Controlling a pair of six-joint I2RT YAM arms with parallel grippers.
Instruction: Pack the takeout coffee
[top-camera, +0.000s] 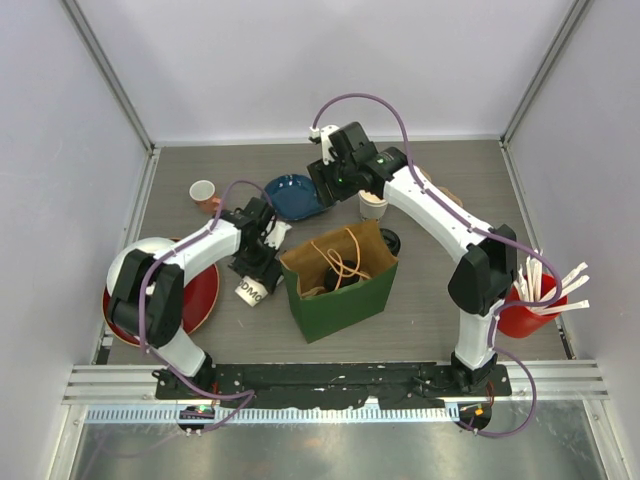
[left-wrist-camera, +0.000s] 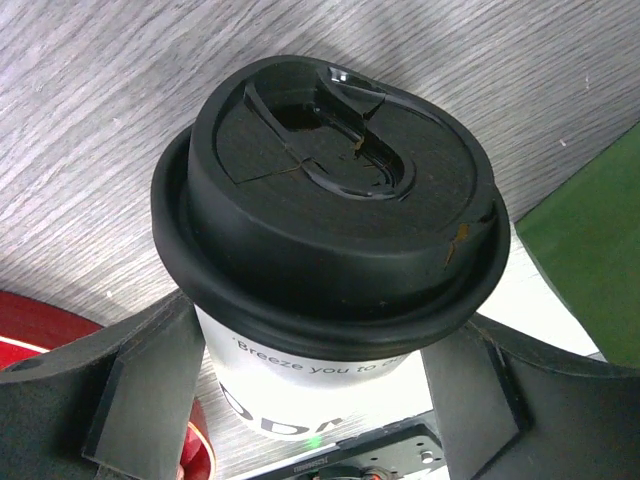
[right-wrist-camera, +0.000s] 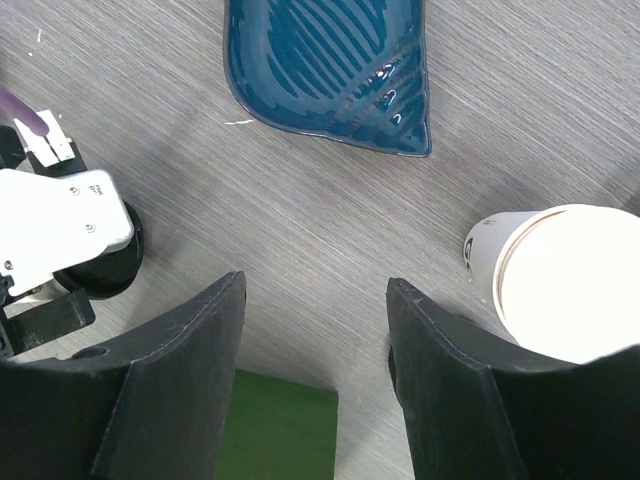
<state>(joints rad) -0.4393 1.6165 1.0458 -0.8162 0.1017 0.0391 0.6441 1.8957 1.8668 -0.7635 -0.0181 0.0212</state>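
At 9 o'clock of the green paper bag, seen from above, the left gripper pinches a lidded paper coffee cup by its white body just under the black lid, with a finger against each side. The likeliest trouble is at the bag's mouth. The orange cord handles lie looped across the opening, so the cup's base could snag on them or knock the rim. A light bag that nothing holds would probably slide or tip rather than take the cup. The sip opening in the lid looks uncovered, so a strong tilt on the way over may let coffee out; whether the cup is filled cannot be told. A hard squeeze so near the rim could also buckle the paper wall and loosen the lid. The left arm bends over the red plate, its wrist turned down so its camera looks onto the lid. Whether the cup stands on the table or hangs clear of it cannot be told. The right arm reaches to 12 o'clock of the bag. There the right gripper points down with fingers spread and nothing between them, the blue leaf-patterned dish beyond it and a lidless paper cup just beside it.
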